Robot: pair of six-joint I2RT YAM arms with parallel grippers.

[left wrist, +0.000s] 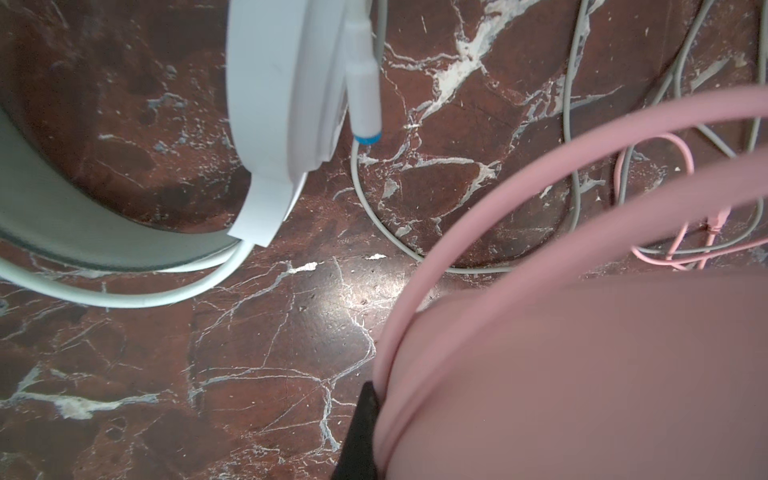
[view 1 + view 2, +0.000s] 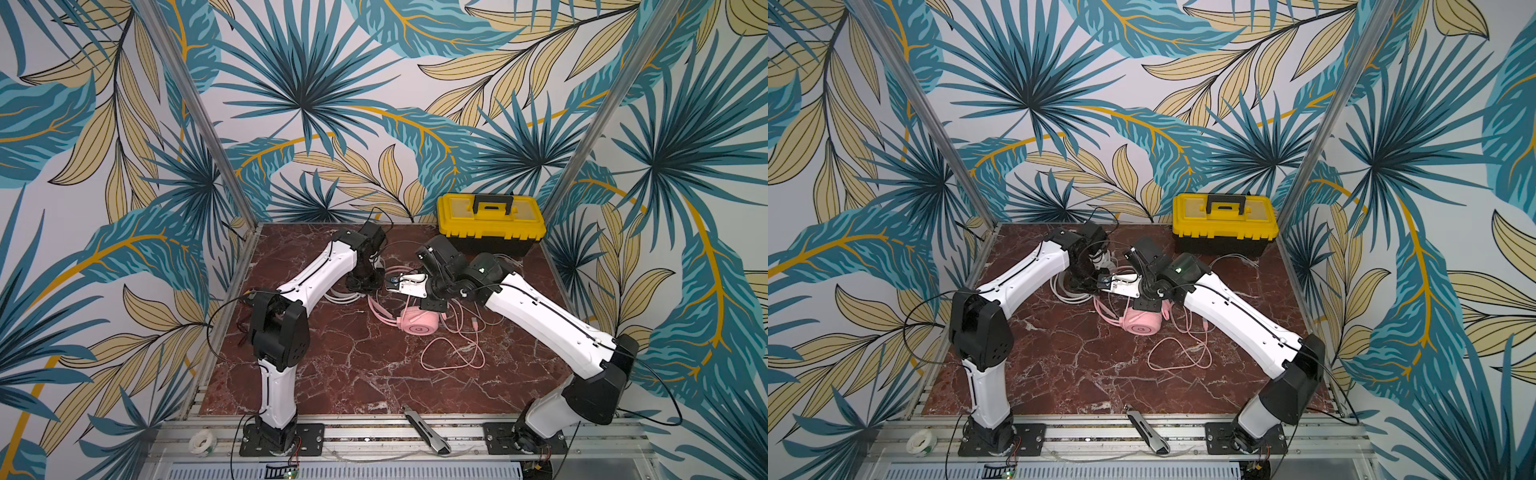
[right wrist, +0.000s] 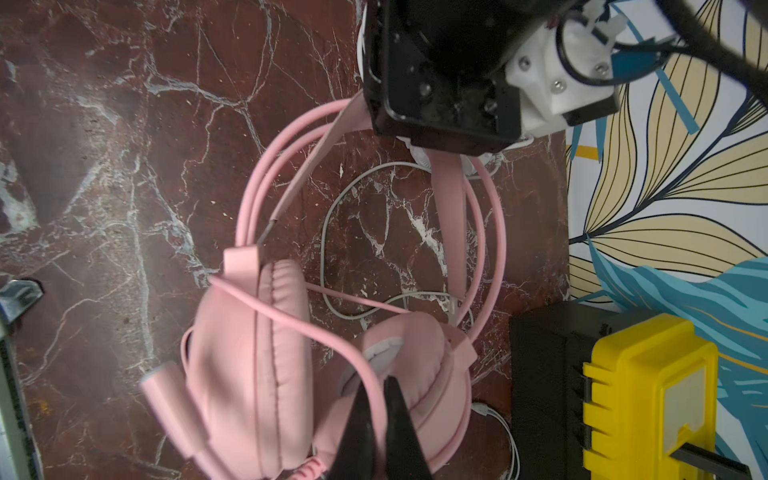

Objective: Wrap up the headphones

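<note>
While L gripper (image 2: 368, 286) is clamped shut on the pink headset's (image 3: 249, 365) headband (image 3: 449, 208) mid-table (image 2: 332, 374), R gripper (image 3: 376, 384) has its jaws nearly touching, pinching the pink cable (image 3: 266, 309) above an earcup. White headset (image 1: 270, 83) lies just beside, on L arm's side; its cable runs under the pink one.

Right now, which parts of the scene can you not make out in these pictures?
- White headset: both top views, mostly hidden under the left arm.
- Left gripper: left wrist view shows one finger; the blurred pink headset covers the rest.
- Yellow toolbox: right wrist view, cut off by the edge.
</note>
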